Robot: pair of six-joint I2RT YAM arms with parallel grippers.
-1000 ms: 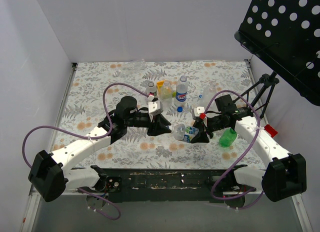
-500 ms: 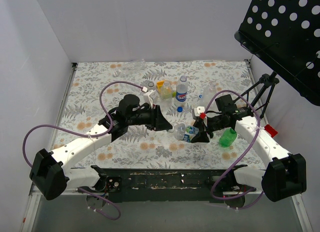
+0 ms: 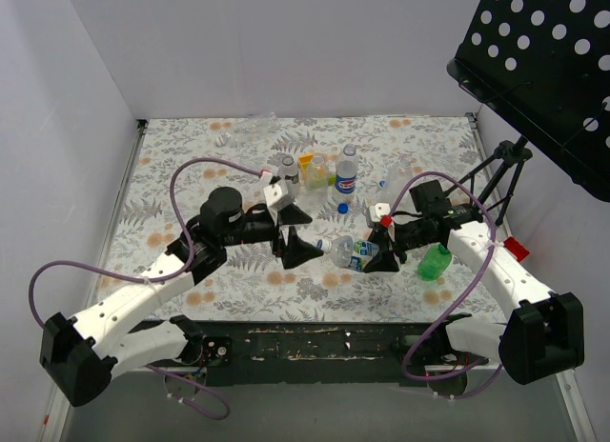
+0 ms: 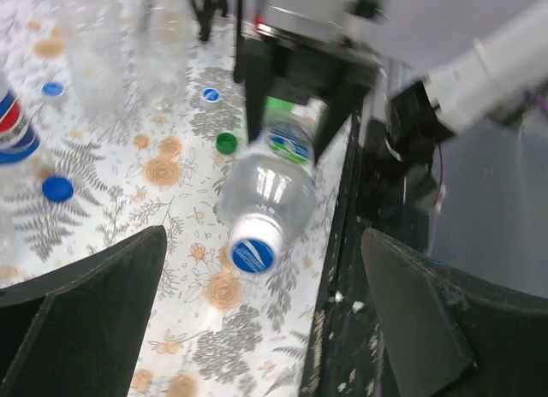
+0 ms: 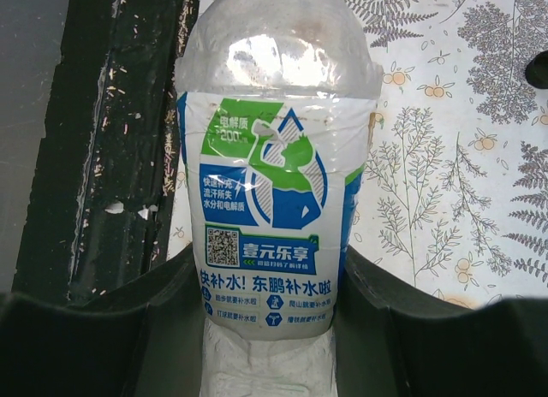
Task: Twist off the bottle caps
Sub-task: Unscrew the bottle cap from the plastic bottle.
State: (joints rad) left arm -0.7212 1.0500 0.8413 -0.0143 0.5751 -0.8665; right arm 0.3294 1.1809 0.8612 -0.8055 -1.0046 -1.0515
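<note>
1. Left gripper [image 3: 307, 236]: black fingers spread wide, gripping nothing, pointed at the capped end of item 6.
2. Yellowish plastic bottle [image 3: 315, 171]: upright, towards the back of the table; no readable print.
3. Round white-and-blue plastic screw cap [image 4: 253, 254]: seated on the neck of item 6, just beyond the left fingertips. It seems untouched, though the overhead view is too coarse to be sure.
4. Small blue plastic cap [image 3: 342, 209]: loose on the table, in front of item 5.
5. Clear plastic bottle with a red, white and blue band [image 3: 347, 171]: upright, cap off; lettering too small to read.
6. Clear plastic bottle with a blue, green and white label [image 5: 272, 200]: held on its side between the two arms, near the table's front edge. The label reads "壹元乐享" beside a QR code, with "快补水!东鹏补水啦" below it.
7. Right gripper [image 3: 374, 245]: fingers pinching the lower body of item 6 from both sides.
8. Green plastic bottle [image 3: 435, 261]: lying on the table just right of item 7.
9. Black perforated panel on a tripod [image 3: 538, 51]: at the far right.
10. Table [image 3: 172, 175]: covered in a white cloth printed with grey ferns and orange flowers, with a scuffed black strip along the front edge.
11. Plain white walls [image 3: 286, 42]: on the left and at the back.
</note>
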